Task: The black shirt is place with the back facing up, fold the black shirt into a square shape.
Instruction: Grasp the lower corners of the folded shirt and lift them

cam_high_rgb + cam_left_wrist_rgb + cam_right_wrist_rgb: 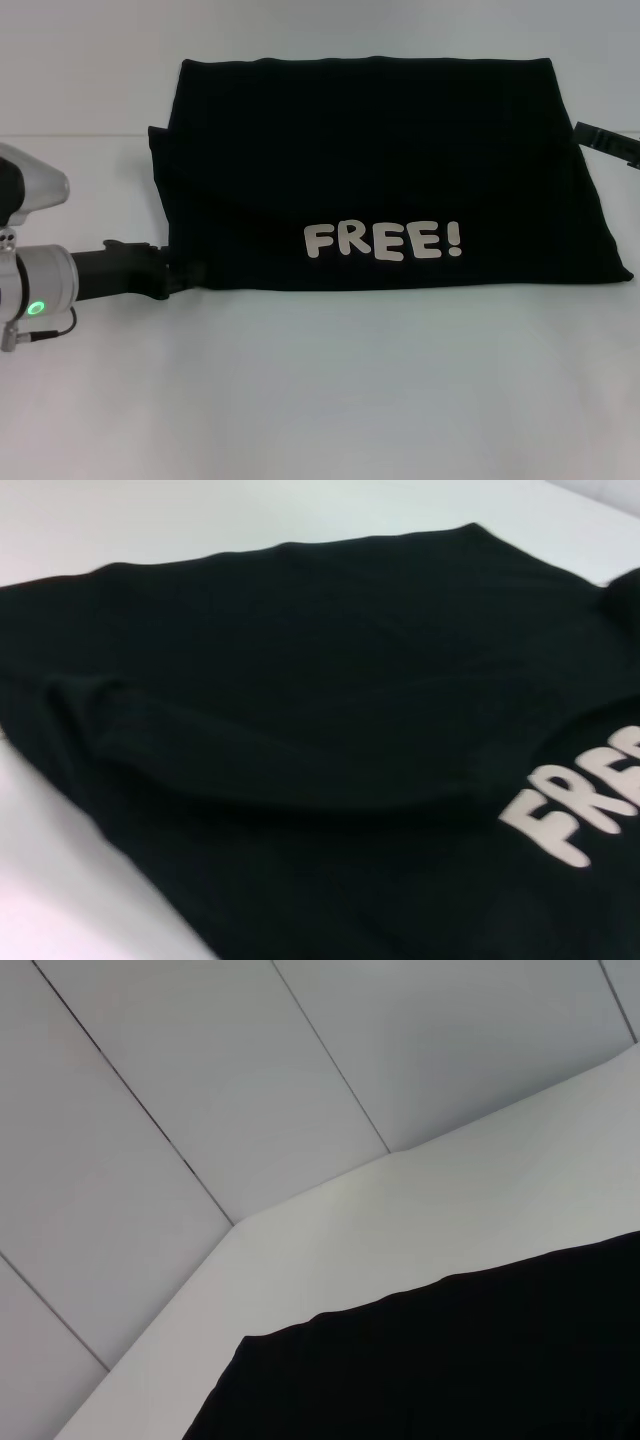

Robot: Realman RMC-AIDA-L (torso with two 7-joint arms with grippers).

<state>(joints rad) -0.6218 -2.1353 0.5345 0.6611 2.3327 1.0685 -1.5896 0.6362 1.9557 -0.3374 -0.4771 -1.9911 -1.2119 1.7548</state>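
The left hand (185, 275) touches the folded black shirt's (390, 160) near-left edge on the white bench (320, 400); its opening cannot be told.

Open white tabletop (330, 390) runs wide along the near side, while the folded black fabric shirt with its pale "FREE!" print (385, 170) blocks the middle and far stretch.

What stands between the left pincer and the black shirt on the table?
Nothing visible does. The left pincer is already at the near left edge of the black shirt, on the white table. The right pincer is at the shirt's far right edge.
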